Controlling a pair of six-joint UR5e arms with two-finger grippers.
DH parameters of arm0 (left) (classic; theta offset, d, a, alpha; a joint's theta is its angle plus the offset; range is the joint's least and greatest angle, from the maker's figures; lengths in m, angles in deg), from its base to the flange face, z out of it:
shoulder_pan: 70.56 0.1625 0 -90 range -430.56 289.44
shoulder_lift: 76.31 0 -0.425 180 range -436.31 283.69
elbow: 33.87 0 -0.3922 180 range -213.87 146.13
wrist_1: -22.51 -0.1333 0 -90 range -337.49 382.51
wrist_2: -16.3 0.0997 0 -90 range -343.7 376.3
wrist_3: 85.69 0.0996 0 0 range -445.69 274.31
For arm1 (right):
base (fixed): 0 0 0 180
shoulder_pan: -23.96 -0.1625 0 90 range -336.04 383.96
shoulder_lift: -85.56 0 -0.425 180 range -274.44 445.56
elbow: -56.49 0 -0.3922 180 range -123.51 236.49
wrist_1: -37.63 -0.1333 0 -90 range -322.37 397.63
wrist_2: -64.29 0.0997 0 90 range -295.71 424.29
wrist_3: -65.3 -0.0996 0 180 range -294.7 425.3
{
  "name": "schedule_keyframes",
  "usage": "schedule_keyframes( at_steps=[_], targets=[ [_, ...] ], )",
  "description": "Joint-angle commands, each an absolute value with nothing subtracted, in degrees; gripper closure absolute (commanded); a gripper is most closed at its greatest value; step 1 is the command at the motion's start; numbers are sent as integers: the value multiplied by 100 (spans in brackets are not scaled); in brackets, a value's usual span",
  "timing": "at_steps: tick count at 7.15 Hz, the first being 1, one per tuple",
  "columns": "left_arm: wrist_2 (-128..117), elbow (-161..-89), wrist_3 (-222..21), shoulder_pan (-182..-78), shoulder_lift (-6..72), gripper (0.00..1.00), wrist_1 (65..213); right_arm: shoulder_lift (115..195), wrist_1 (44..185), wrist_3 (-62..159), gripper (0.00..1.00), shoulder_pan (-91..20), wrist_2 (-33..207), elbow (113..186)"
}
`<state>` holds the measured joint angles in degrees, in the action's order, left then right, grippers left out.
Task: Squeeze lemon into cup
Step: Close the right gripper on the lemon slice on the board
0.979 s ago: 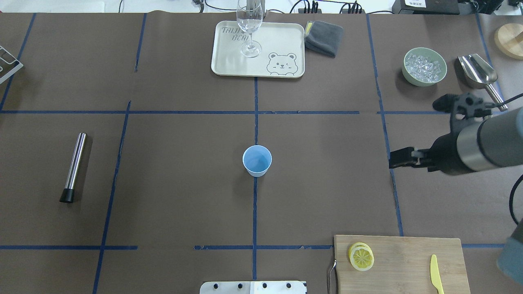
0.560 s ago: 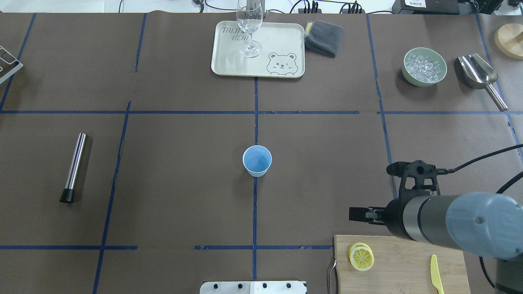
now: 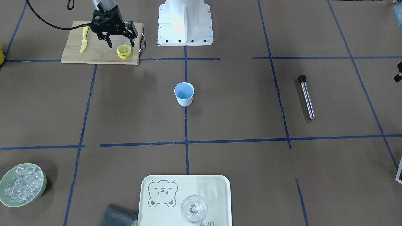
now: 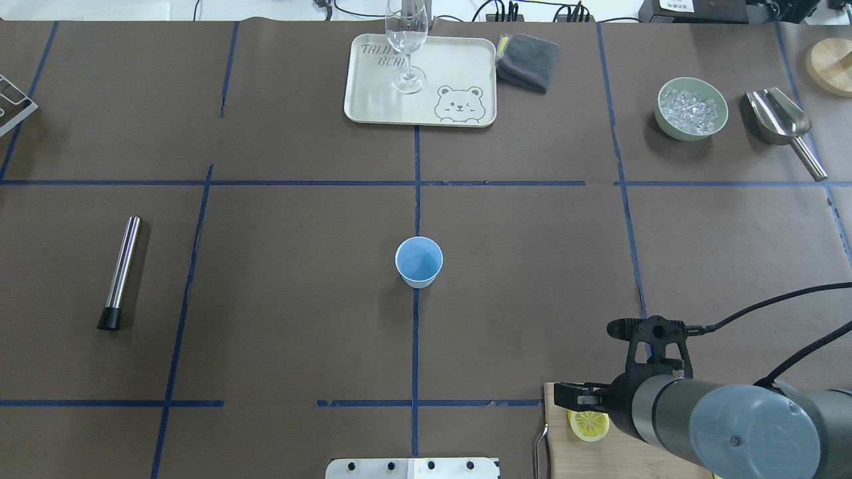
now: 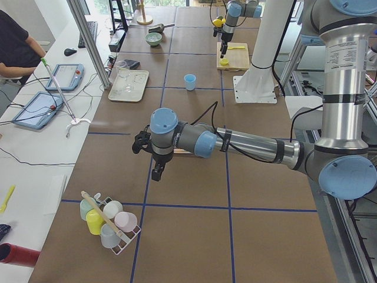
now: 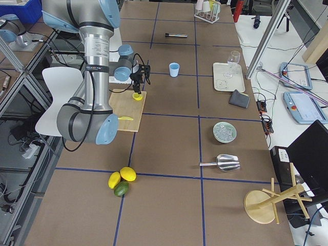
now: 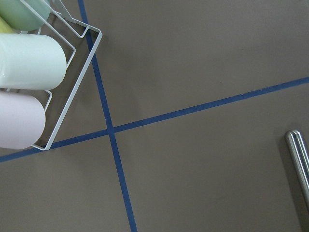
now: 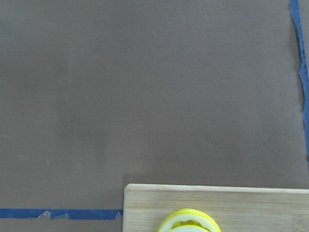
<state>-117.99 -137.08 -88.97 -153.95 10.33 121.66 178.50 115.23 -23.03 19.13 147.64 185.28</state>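
Observation:
A short stack of lemon slices [image 3: 124, 51] lies on the wooden cutting board [image 3: 94, 51], near its handle end. It also shows in the overhead view [image 4: 589, 426] and at the bottom edge of the right wrist view [image 8: 189, 222]. My right gripper [image 3: 122, 44] hangs open just above the slices, one finger on each side. The light-blue cup [image 4: 419, 261] stands upright at the table's middle, well apart from both arms. My left gripper [image 5: 156, 171] hovers over the table's left end near a cup rack. I cannot tell whether it is open or shut.
A yellow plastic knife [image 3: 83, 40] lies on the board. A tray [image 4: 459, 60] with a stemmed glass [image 4: 406, 40], a grey cloth [image 4: 529, 60], a bowl of ice [image 4: 662, 100] and a metal scoop [image 4: 779, 116] sit at the far side. A steel tube [image 4: 123, 269] lies on the left.
My right arm has swung from beside the scoop toward the near edge and come down over the cutting board, above the lemon slices. The cup and the slices have not moved.

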Motion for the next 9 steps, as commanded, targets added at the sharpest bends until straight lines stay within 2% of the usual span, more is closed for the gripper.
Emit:
schedule_keyframes(
  at_steps=[1,9],
  targets=[
    [-11799,-13706,-9052,-15388,1035,0,12341,17898,11032,-2303,0,1983,14700,18112],
    [-11799,-13715,-9052,-15388,1035,0,12350,17855,11049,-2320,1,2124,14709,17892]
  ],
)
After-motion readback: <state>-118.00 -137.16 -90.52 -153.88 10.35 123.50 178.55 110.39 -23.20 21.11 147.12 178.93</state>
